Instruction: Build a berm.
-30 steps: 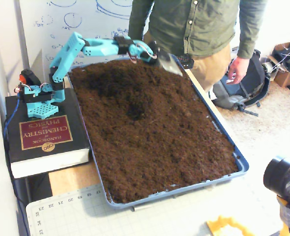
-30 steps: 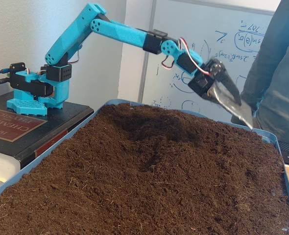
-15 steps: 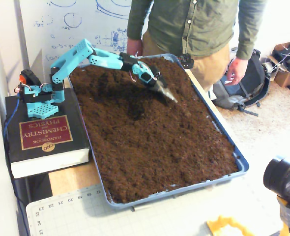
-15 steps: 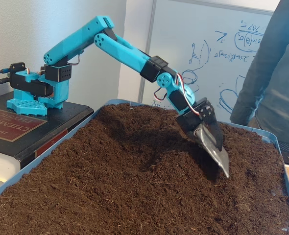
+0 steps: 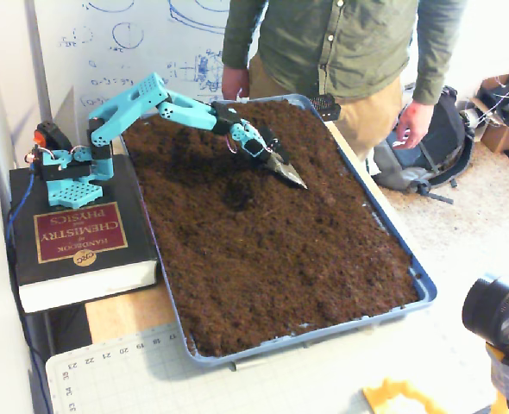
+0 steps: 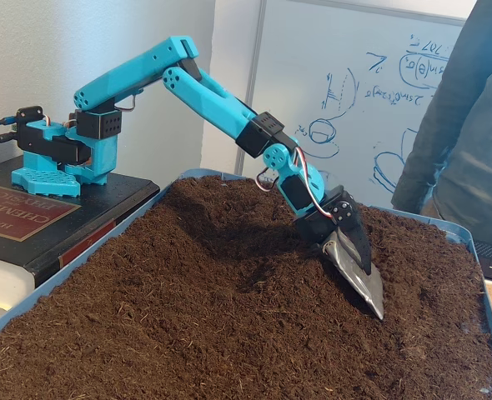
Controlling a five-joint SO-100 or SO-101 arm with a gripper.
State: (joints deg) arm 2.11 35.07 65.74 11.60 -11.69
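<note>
My blue arm reaches over a blue tray (image 5: 424,285) filled with dark brown soil (image 5: 272,250). The gripper (image 5: 278,160) (image 6: 348,250) looks shut on a metal scoop blade (image 6: 358,271), which slants down with its tip touching the soil right of the tray's middle. A darker scooped hollow (image 5: 237,195) (image 6: 253,280) lies just left of the blade. Behind it, toward the arm's base, the soil rises in a low mound, the berm (image 5: 181,142) (image 6: 221,204).
The arm's base stands on a thick black book (image 5: 80,235) (image 6: 29,208) left of the tray. A person (image 5: 341,43) (image 6: 471,125) stands at the tray's far end by a whiteboard. A camera lens (image 5: 498,310) sits at the near right.
The arm swung down from above the tray's far end and lowered the blade onto the soil. In the last half second it drew the blade slightly back toward the hollow.
</note>
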